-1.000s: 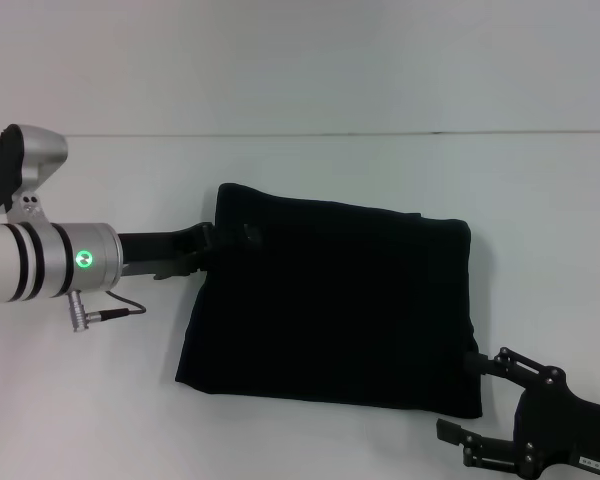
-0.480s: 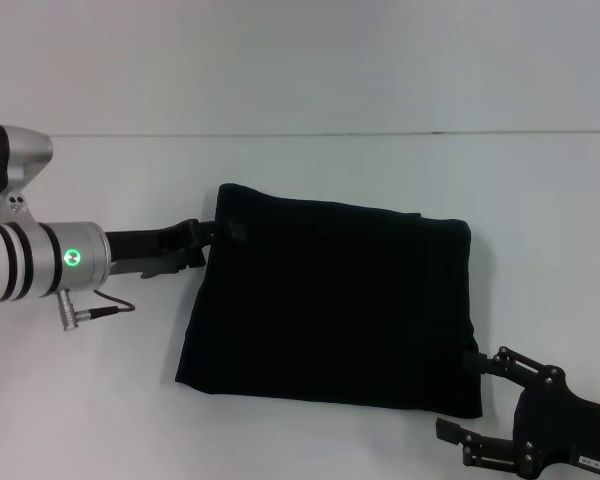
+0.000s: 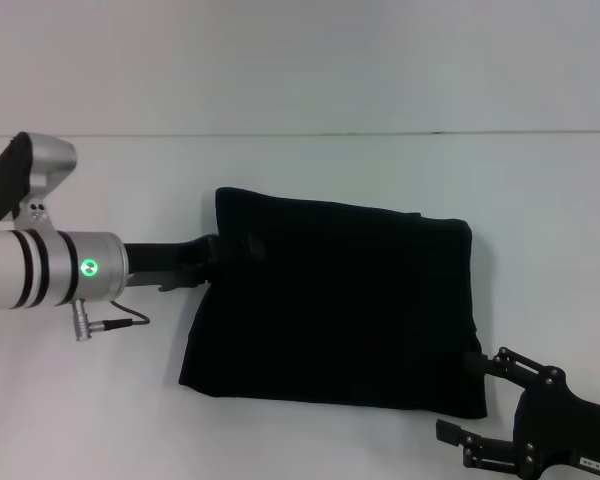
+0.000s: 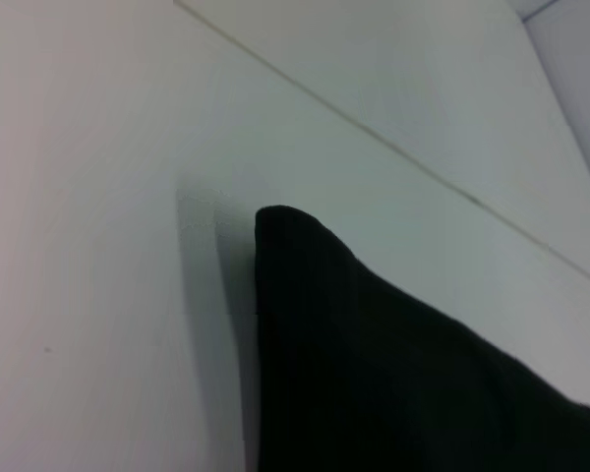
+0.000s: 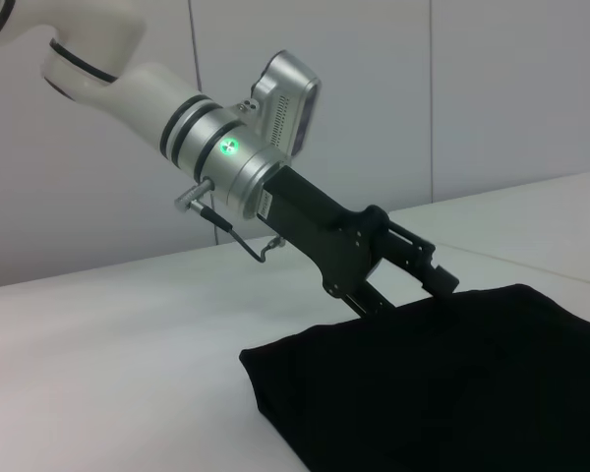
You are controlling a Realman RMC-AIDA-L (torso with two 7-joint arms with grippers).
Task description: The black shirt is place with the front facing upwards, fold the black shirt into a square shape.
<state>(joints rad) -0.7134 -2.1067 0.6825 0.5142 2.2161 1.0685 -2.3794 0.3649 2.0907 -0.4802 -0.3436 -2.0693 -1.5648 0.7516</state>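
- Bench (image 3: 310,80): a broad, plain white surface that carried the whole scene. No boxes, trays, baskets or other containers were visible on it, so there were no contents to list.
- Black shirt (image 3: 340,310): a plain black cotton garment that lay flat at the middle of the bench as a compact, roughly four-sided bundle. No sleeves, lettering or label showed. The folding was judged largely done; the outline was nearer a wide rectangle than a true square, its far left corner (image 4: 285,231) stood out a little, and some squaring of the edges probably remained.
- Left claw (image 3: 242,245): black, on a silver arm reaching in from the left. It sat at the upper left edge of the shirt with its jaws parted, as the right wrist view showed (image 5: 413,285); whether any cloth lay between them could not be told.
- Right claw (image 3: 470,400): black, jaws spread apart and holding nothing, at the shirt's near right corner, one finger just above the hem.
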